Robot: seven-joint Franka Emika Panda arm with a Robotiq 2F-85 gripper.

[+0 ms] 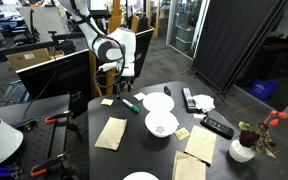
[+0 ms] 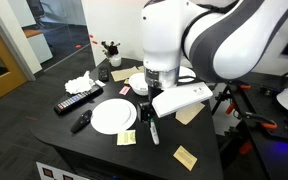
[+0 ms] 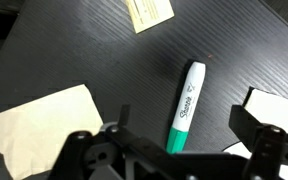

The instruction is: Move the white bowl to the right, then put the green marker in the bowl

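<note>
Lying on the dark counter [image 3: 74, 50], the green marker [image 3: 186, 108] fills the middle of the wrist view. Its white barrel slants toward the upper right, and its green end sits low in the frame, between the fingers [image 3: 259, 128], which stand wide apart along the bottom edge and hold nothing. A tan napkin [image 3: 39, 120] lies at lower left and a yellow note [image 3: 149, 10] at the top edge. Only this view shows the marker's lettering and the open gap around it. In an exterior view the arm's bulk fills the frame, and the marker [image 2: 153, 131] is a pale sliver just right of a plain white plate [image 2: 112, 115]. In an exterior view the marker [image 1: 131, 103] is a small green dash just below the fingers [image 1: 124, 88], and the white bowl [image 1: 161, 124] rests to its lower right, apart from it.
</note>
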